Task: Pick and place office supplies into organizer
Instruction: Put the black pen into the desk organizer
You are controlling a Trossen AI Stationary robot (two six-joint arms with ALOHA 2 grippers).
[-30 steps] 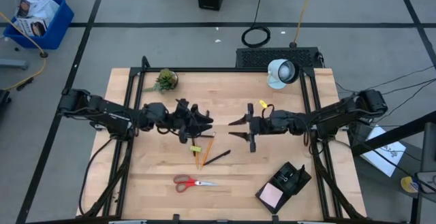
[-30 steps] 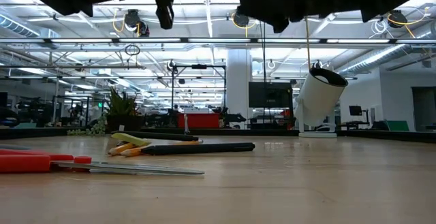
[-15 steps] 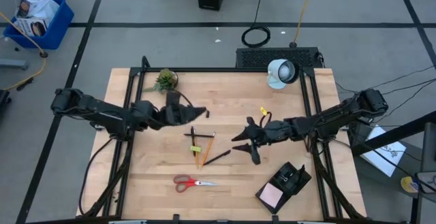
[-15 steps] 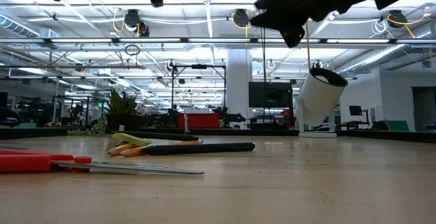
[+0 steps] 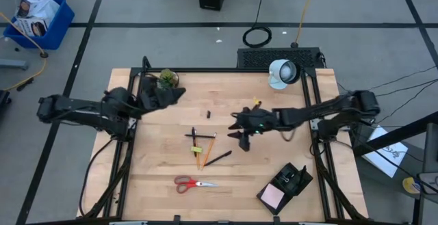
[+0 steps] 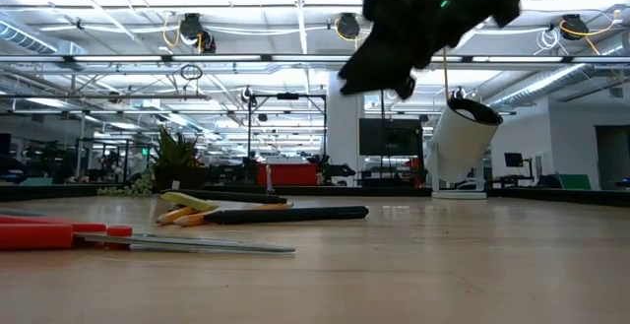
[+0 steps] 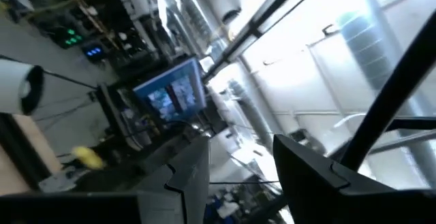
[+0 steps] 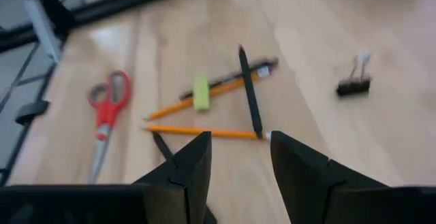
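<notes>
Orange pencils point(image 5: 207, 148), black pens point(image 5: 217, 159) and a small yellow-green piece point(image 8: 201, 92) lie in a loose heap at mid-table. The red-handled scissors point(image 5: 194, 182) lie flat nearer the front edge. A small black clip point(image 5: 209, 113) rests farther back. The black organizer point(image 5: 293, 178) sits at the near right with a pink pad point(image 5: 273, 197) at its near end. My right gripper point(image 5: 238, 128) hovers open just right of the heap, tilted down toward it point(image 8: 242, 142). My left gripper point(image 5: 176, 94) is open, raised beside the plant, pointing up into the room point(image 7: 242, 146).
A small green potted plant point(image 5: 166, 80) stands at the far left, close to my left gripper. A round white lamp point(image 5: 282, 72) stands at the far right. Black frame rails point(image 5: 309, 109) run along both sides of the wooden table.
My left gripper has drawn back toward the table's left and far edge, rising, rolling and tipping upward, away from the heap. My right gripper dipped toward the near edge, then came back toward the left, rolling and tipping downward. Both have stayed open. The supplies have not moved.
</notes>
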